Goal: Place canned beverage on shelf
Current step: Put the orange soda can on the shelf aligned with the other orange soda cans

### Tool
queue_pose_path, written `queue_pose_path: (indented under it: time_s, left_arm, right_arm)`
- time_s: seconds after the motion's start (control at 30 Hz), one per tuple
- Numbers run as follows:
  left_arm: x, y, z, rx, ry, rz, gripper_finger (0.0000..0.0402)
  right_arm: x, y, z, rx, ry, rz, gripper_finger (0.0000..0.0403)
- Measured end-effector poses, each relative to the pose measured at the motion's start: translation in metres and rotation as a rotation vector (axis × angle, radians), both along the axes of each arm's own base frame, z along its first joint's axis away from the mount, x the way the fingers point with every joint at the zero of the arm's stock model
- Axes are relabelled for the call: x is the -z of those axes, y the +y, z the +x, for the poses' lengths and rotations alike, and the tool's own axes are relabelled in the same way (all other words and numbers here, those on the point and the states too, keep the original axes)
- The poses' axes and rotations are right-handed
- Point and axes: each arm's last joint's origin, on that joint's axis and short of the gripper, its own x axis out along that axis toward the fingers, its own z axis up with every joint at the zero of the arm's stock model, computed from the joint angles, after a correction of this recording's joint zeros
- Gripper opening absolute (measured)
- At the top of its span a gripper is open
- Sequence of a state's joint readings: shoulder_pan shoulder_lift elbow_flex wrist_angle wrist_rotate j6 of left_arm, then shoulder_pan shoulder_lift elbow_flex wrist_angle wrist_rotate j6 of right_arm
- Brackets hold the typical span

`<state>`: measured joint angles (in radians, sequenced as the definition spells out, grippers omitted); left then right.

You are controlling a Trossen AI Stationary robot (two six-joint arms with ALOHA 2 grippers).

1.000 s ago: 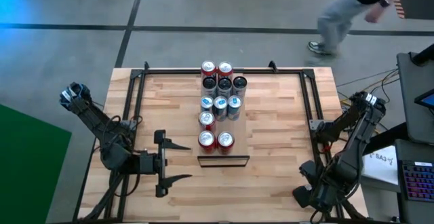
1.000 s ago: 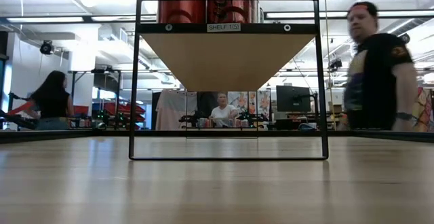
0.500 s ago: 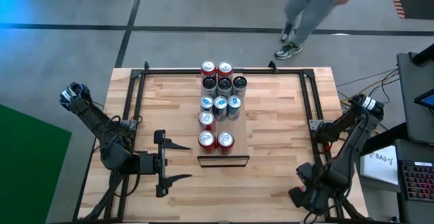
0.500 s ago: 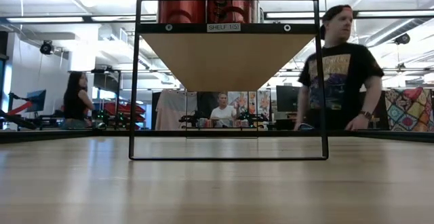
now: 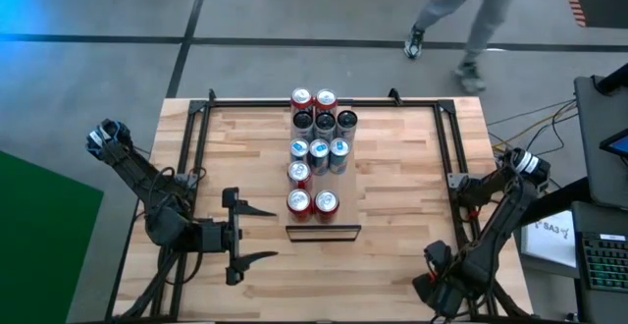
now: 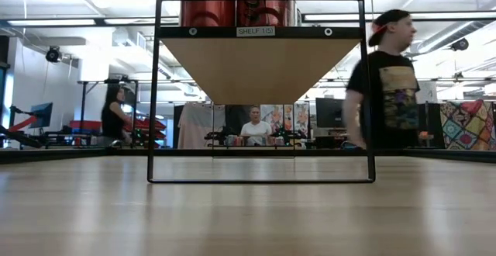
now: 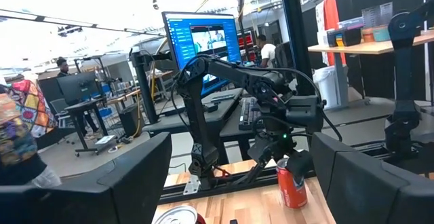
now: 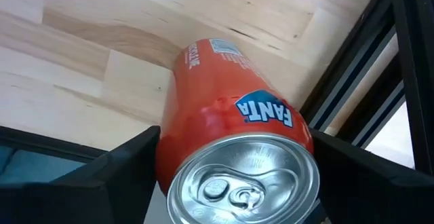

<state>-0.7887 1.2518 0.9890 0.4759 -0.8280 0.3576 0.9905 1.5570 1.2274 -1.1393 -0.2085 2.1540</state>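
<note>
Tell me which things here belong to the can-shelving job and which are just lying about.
Job: Fanta can, with the right gripper around it by the table's right edge; shelf; cans on it.
Lying about: left gripper, open and idle on the left; walking person; monitor.

The orange Fanta can stands upright between the two fingers of my right hand, silver top with pull tab up, near the worktop's right front corner beside the black frame rail. The shelf, a long raised light-wood board, runs down the worktop's middle, carrying red, black and blue cans in rows, two red ones at its near end.
</note>
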Motion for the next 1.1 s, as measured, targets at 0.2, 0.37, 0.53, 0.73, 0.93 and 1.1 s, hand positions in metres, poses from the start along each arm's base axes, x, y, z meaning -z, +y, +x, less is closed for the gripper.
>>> queue_pose_path:
  time_s: [0.2, 0.37, 0.53, 0.73, 0.93, 1.1]
  left_arm:
    - [0.000, 0.000, 0.000, -0.001, 0.000, 0.004, 0.0323]
    - [0.000, 0.000, 0.000, -0.002, 0.000, 0.013, 0.0323]
    - [0.000, 0.000, 0.000, -0.004, -0.002, 0.022, 0.0323]
    - [-0.001, 0.000, 0.000, -0.004, -0.002, 0.022, 0.0323]
    - [0.000, 0.001, 0.001, -0.012, -0.002, 0.038, 0.0323]
    - [0.000, 0.002, 0.002, -0.021, -0.003, 0.059, 0.0323]
  right_arm:
    - [-0.001, -0.001, 0.000, 0.009, 0.001, -0.005, 0.0288]
    - [-0.002, -0.004, 0.002, 0.013, 0.003, -0.005, 0.0288]
    - [-0.015, -0.018, 0.002, 0.024, 0.011, -0.023, 0.0288]
    - [-0.046, -0.041, 0.003, 0.009, -0.016, -0.047, 0.0288]
    - [-0.081, -0.076, 0.017, -0.041, -0.195, -0.102, 0.0288]
    - [-0.104, -0.107, 0.036, -0.123, -0.298, -0.134, 0.0288]
